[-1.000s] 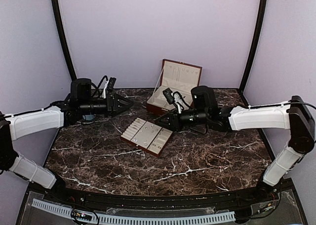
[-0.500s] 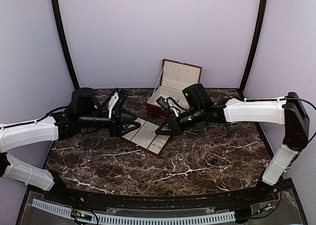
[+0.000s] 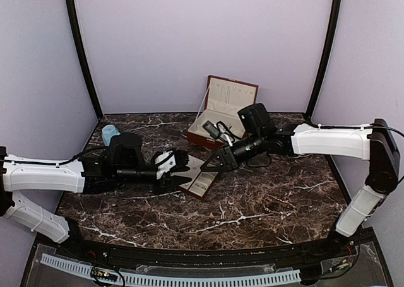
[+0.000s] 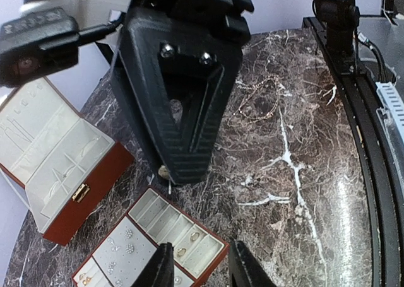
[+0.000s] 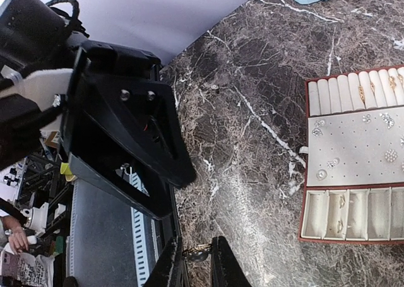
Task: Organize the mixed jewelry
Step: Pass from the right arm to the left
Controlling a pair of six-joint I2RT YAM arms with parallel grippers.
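Note:
The jewelry shows as tiny pieces: gold rings (image 4: 194, 236) in the end slots of the cream-lined tray (image 4: 214, 262) and studs (image 5: 369, 118) on its dotted pad. My right gripper (image 5: 197, 267) is shut on a small gold piece (image 5: 201, 254) and hovers just right of the tray (image 3: 201, 187); it also shows in the top view (image 3: 207, 165). My left gripper (image 4: 201, 271) is open and empty above the tray's near end, facing the right one; it also shows in the top view (image 3: 182, 161). A thin gold chain (image 4: 260, 101) seems to lie on the marble.
The red-brown hinged box (image 3: 222, 110) stands open behind the tray. A blue cup (image 3: 110, 134) sits at the back left. The two grippers are close together over the tray. The table's dark rail (image 4: 353, 110) runs along the near edge.
My left arm has swung from the back left, forward and right, to the tray, uncovering the blue cup. My right gripper has moved a little towards the tray.

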